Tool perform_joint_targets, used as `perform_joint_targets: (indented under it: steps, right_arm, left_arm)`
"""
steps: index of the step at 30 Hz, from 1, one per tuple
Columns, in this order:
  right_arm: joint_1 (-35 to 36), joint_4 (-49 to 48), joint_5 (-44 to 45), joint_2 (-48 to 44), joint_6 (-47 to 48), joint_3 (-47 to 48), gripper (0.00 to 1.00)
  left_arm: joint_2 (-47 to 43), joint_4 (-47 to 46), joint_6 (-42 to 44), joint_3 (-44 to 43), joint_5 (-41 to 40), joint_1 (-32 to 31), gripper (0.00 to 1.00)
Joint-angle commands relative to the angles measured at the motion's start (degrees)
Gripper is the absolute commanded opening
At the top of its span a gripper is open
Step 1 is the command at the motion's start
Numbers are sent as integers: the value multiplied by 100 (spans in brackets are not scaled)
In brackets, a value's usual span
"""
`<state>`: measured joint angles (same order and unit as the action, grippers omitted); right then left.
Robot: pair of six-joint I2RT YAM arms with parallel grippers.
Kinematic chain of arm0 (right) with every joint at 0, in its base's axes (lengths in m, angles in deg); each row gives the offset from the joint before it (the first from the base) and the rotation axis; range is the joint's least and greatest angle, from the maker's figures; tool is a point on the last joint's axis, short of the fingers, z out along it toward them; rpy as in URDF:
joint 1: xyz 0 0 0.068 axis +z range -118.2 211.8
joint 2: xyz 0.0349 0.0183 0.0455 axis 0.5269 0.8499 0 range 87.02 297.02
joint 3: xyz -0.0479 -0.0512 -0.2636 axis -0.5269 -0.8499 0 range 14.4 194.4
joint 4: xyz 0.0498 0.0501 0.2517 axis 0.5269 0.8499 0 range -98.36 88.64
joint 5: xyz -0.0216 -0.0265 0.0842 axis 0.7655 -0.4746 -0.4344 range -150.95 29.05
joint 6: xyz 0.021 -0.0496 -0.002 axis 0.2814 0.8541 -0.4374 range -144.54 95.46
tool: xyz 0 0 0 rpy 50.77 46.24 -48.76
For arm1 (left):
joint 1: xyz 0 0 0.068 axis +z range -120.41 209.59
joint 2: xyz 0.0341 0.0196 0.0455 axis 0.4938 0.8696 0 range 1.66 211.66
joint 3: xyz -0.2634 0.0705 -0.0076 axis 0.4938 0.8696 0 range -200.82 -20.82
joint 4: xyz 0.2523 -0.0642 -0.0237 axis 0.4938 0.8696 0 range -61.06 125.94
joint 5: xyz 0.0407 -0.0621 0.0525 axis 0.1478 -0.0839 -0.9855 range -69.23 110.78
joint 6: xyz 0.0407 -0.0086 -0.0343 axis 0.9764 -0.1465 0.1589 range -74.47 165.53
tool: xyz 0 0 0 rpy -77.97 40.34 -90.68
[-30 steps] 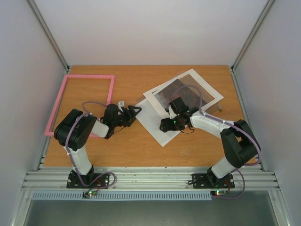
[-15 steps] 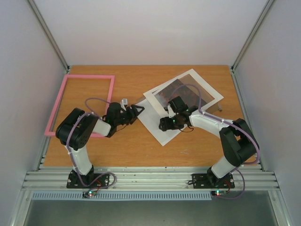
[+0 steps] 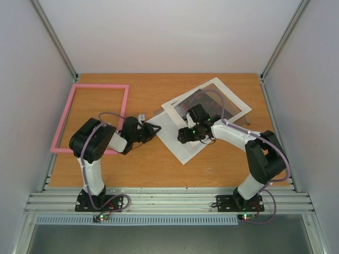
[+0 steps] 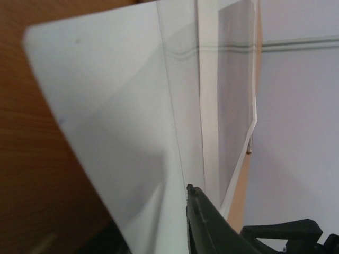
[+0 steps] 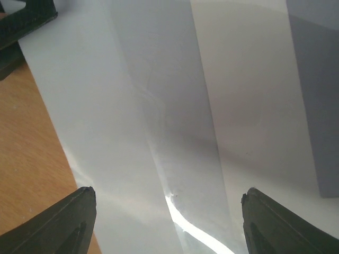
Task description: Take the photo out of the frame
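Note:
The pink frame (image 3: 90, 116) lies flat on the table at the left, with nothing in it. At centre right lies the white mat (image 3: 233, 103), and the photo (image 3: 204, 103) shows in its window as grey fading to dark red-brown. A plain white sheet (image 3: 177, 145) lies partly under the mat, with a clear sheet's edge (image 5: 180, 211) glinting on it. My left gripper (image 3: 153, 128) is closing on that sheet's left corner (image 4: 132, 159), which curls up beside one finger (image 4: 204, 227). My right gripper (image 3: 183, 135) hovers open over the sheet (image 5: 132, 106), fingertips wide apart.
Grey enclosure walls stand close on the left, right and back. Metal rails (image 3: 169, 200) run along the near edge by the arm bases. A small peg (image 3: 247, 120) sits right of the mat. Bare wood (image 3: 153, 92) lies between frame and mat.
My left gripper has moved right to the white sheet's corner and is closing from wide open. The right gripper has shifted slightly up and left, still open.

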<state>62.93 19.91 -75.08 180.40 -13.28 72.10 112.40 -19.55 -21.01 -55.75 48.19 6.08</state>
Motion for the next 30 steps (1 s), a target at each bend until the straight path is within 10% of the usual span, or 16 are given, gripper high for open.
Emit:
perform_joint_targets:
  steps: [1,30]
  right_arm:
    - [68,223,452,216,395,359,76]
    - [1228,1136,3256,1371,1317,1350,78]
  left_arm:
    - [18,-200,183,-41,-53,-22,15]
    - [-1250,960,713,-2,-104,-22,1]
